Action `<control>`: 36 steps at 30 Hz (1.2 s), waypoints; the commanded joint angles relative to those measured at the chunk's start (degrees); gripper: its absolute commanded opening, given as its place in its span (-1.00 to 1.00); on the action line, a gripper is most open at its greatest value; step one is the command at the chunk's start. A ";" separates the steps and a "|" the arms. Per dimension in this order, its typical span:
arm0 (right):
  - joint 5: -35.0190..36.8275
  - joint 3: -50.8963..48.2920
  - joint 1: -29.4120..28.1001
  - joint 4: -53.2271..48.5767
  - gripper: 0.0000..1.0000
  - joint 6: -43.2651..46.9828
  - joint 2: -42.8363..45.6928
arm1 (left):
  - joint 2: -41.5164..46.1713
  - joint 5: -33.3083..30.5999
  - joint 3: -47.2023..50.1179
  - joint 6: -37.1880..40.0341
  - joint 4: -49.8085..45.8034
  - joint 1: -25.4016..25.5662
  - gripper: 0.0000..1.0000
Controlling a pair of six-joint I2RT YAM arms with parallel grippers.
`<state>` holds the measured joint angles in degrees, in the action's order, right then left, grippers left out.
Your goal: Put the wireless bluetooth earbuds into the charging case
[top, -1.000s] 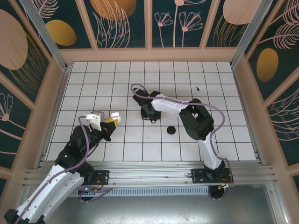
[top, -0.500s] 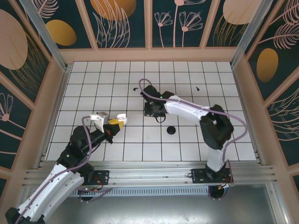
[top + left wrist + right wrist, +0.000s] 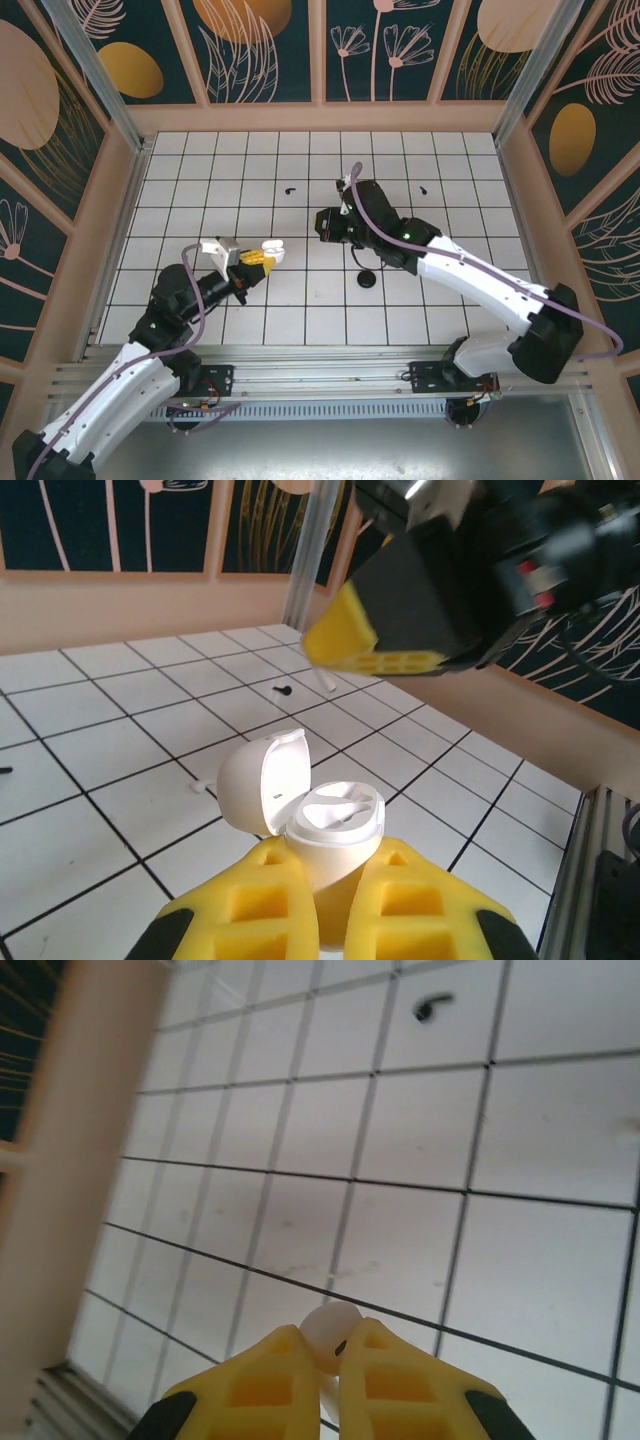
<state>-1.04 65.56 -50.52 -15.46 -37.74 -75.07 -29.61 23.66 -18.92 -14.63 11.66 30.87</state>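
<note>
Your right gripper (image 3: 322, 222) has shifted farther out, jaws pinched on a white earbud (image 3: 330, 1330). Your left gripper (image 3: 258, 262) has brought the open charging case (image 3: 322, 820) nearer, clamped on its base. A black earbud (image 3: 291, 191) and a second black earbud (image 3: 425, 189) lie on the far tiles (image 3: 200, 160), well apart.

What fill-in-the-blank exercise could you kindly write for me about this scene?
1. The left gripper is shut on the charging case, whose lid stands ____.
2. The earbud pinched between the right gripper fingertips is ____ in colour.
3. Seen from the top view, the number of black earbuds lying loose on the table is ____.

Missing words: open; white; two.
</note>
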 commanded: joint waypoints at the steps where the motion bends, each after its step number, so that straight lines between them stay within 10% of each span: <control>1: 3.42 -0.47 -3.89 7.31 -0.84 2.13 2.93 | -1.19 2.48 -0.50 1.71 6.49 0.08 -1.00; 36: 8.63 -2.73 -15.01 20.61 -0.85 4.25 0.14 | -4.33 -0.08 -4.99 -2.49 14.22 0.13 -1.00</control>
<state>6.35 62.87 -64.51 3.44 -33.34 -73.95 -34.00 23.92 -21.56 -16.58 23.33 30.85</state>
